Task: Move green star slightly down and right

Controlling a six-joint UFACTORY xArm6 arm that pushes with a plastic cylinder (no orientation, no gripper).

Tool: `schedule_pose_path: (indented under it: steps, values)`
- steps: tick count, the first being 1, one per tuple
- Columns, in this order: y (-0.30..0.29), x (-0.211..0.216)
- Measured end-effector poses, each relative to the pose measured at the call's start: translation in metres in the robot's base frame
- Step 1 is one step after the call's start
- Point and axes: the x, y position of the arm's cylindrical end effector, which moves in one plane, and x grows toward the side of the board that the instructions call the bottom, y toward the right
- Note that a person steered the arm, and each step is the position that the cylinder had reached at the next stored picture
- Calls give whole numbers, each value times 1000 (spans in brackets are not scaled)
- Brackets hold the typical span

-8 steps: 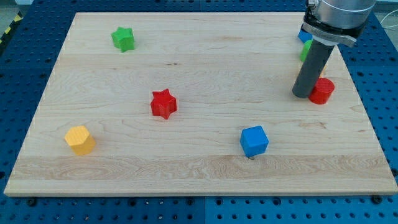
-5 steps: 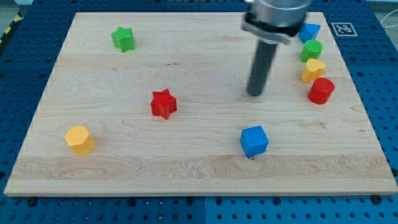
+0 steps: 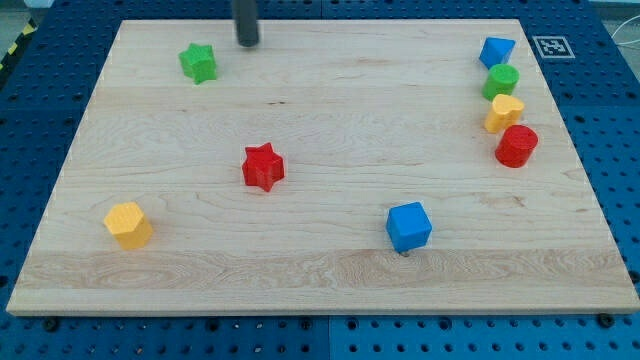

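The green star [image 3: 198,62] lies near the top left of the wooden board [image 3: 330,110]. My tip [image 3: 247,43] stands at the view's top, a short way to the right of the green star and slightly above it, not touching it. Only the lower end of the dark rod shows.
A red star [image 3: 263,166] lies left of centre. A yellow hexagon block [image 3: 128,224] sits at the lower left. A blue cube [image 3: 408,226] sits at the lower middle. Along the right edge stand a blue block [image 3: 495,51], a green block [image 3: 501,80], a yellow block [image 3: 503,113] and a red cylinder [image 3: 516,146].
The rod has swept from the right side by the red cylinder across the board to the top left, near the green star. No block has moved.
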Motion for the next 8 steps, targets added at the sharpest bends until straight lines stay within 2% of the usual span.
schedule_pose_path:
  steps: [1,2,3,5,7,8]
  values:
    - [-65,1]
    - [-71,15]
    - [-61,39]
    - [-37,56]
    - [-43,99]
    - [-43,105]
